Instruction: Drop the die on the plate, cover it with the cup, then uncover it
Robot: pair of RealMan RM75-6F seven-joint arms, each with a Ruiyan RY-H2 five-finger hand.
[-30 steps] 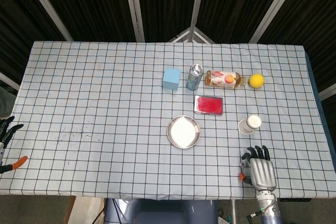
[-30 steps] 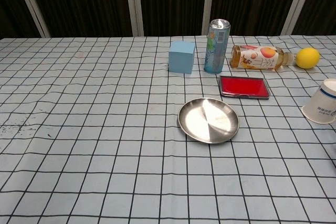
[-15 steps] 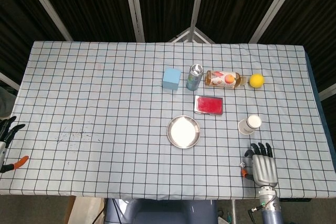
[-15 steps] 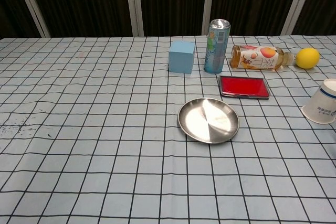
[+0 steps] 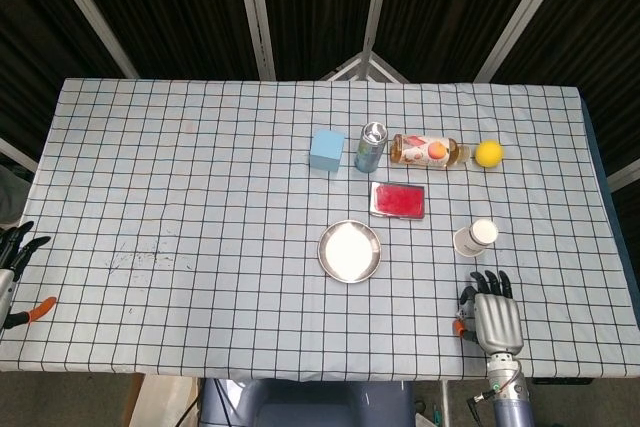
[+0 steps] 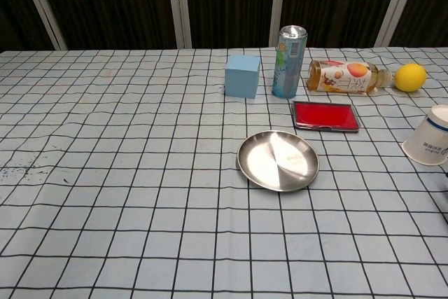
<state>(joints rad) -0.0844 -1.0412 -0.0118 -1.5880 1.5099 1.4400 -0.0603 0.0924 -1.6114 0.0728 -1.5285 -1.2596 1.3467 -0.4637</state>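
Observation:
The round metal plate (image 5: 349, 251) (image 6: 278, 160) lies bare at mid-table. To its right a white paper cup (image 5: 475, 238) (image 6: 428, 145) stands upside down. My right hand (image 5: 489, 313) rests at the near table edge just below the cup, back of the hand up, fingers pointing at the cup. A small orange bit shows at its thumb; whether it holds anything is hidden. My left hand (image 5: 13, 259) sits off the table's left edge, fingers spread, holding nothing. No die with pips is plainly visible.
Along the back stand a light blue cube (image 5: 325, 149), an upright can (image 5: 370, 147), a bottle lying down (image 5: 428, 151) and a lemon (image 5: 488, 154). A flat red case (image 5: 397, 200) lies just behind the plate. The checked cloth (image 5: 200, 197) covers the table.
My right hand has drifted slightly, now a little farther from the table's near edge and closer to the cup. The objects on the table have not moved.

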